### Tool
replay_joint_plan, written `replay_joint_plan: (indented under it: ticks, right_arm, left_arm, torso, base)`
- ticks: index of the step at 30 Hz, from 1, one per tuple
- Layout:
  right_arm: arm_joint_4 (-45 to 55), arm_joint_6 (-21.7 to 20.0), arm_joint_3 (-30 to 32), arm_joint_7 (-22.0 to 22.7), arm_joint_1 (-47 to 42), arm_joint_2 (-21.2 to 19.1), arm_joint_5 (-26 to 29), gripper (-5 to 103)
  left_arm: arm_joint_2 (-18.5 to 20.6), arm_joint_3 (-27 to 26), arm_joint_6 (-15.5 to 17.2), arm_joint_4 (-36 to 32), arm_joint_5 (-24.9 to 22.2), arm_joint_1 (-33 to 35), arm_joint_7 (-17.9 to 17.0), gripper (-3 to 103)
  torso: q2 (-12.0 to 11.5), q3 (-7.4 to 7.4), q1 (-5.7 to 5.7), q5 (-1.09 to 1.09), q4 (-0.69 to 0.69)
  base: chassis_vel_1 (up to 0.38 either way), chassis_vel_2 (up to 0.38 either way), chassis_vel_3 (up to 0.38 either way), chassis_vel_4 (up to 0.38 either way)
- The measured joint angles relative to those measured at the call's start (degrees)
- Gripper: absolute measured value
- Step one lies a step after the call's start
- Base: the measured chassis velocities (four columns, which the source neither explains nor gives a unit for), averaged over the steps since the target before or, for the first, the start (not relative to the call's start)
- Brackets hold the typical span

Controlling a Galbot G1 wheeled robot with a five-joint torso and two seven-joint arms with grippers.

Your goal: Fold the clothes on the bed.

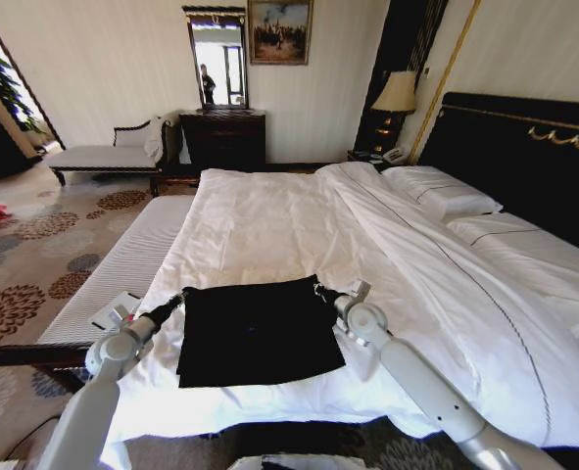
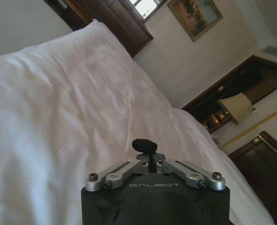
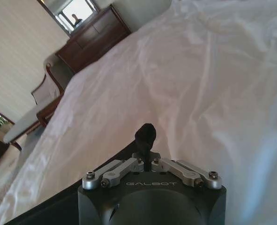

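Both grippers are seen low over the bed (image 1: 269, 220), one at each far corner of the black shirt (image 1: 258, 333). At the left gripper (image 1: 180, 298), the shirt is found just to its right and nearer the robot. At the right gripper (image 1: 319, 290), the shirt is found just to its left and nearer the robot. So the shirt is held between the two tools, and each arm is as near to its own corner as the other.

In the left wrist view, the tips of the left gripper (image 2: 144, 146) are seen pressed together into one dark lump. In the right wrist view, the tips of the right gripper (image 3: 145, 136) are pressed together the same way, and a dark edge of the shirt (image 3: 58, 204) is seen beside the tool. Both are closed. It cannot be told for sure whether cloth is pinched in them, since the tips and the shirt are both black.

The shirt is laid flat like a wide square, with its long side running from one gripper to the other. It is judged that the far edge would need to be carried away from the robot, by both arms together, so that the shirt lies straight on the bed.
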Motion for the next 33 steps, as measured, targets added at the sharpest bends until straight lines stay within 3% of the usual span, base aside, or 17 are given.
replay_joint_plan:
  ticks: [9, 17, 25, 33]
  right_arm:
    - [-1.12, 4.48, 2.17, -4.41, -0.95, 1.54, -1.47, 1]
    - [2.32, 5.78, 4.31, -6.11, -4.79, 1.99, -1.87, 1]
    - [7.90, 7.68, 9.82, -8.93, -9.96, 1.90, -2.10, 1]
    - [8.15, 9.04, 11.09, -10.14, -10.97, 2.77, -3.16, 1]
  left_arm:
    - [-0.62, -0.55, -3.64, -0.23, -3.32, -0.95, 1.29, 2]
    - [-1.14, -1.72, -3.78, -2.62, -4.44, 1.39, 1.47, 2]
    - [-2.78, -3.93, -3.65, -10.19, -6.92, 5.51, 1.60, 2]
    - [-3.57, -4.40, -3.83, -11.85, -8.37, 5.71, 1.60, 2]
  torso:
    - [0.00, 0.00, 0.01, 0.00, 0.00]
    - [0.00, 0.00, 0.00, 0.00, 0.00]
    - [0.01, -0.01, -0.01, 0.00, 0.00]
    - [0.00, 0.00, 0.00, 0.00, 0.00]
  base:
    - [0.000, 0.000, 0.000, 0.000]
    - [0.000, 0.000, 0.000, 0.000]
    - [0.000, 0.000, 0.000, 0.000]
    - [0.000, 0.000, 0.000, 0.000]
